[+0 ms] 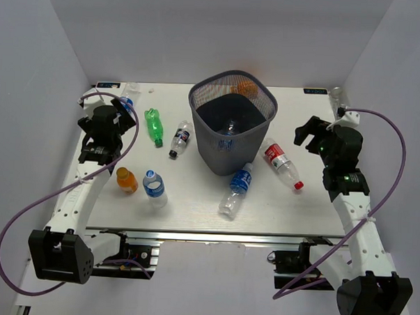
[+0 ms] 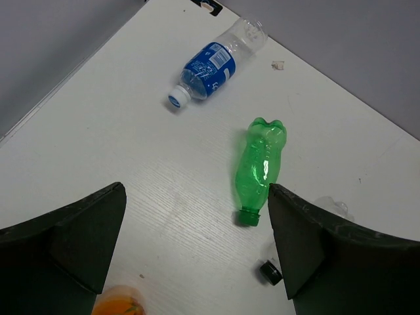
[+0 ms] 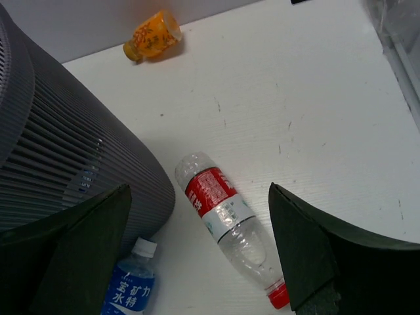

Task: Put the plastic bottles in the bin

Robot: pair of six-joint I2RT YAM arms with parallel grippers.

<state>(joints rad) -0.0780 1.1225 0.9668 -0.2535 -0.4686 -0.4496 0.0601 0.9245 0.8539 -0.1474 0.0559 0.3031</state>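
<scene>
Green bottle (image 2: pixel 260 167) flat on the white worktop (image 1: pixel 194 199), left of the bin (image 1: pixel 220 154), neck end toward the left claw (image 2: pixel 197 243) and just ahead of it, nearer its right-hand jaw; jaws spread wide, nothing between them; blue-labelled bottle (image 2: pixel 210 65) farther off, on its side near the back edge; squat orange bottle (image 2: pixel 118 303) at the claw's near side, mostly cut off in the left wrist view. Red-labelled bottle (image 3: pixel 210 193) on its side just right of the bin, red cap toward the right claw (image 3: pixel 197 252); jaws parted and empty there too, above the worktop. Inside the bin, one clear bottle (image 1: pixel 230 127).
</scene>
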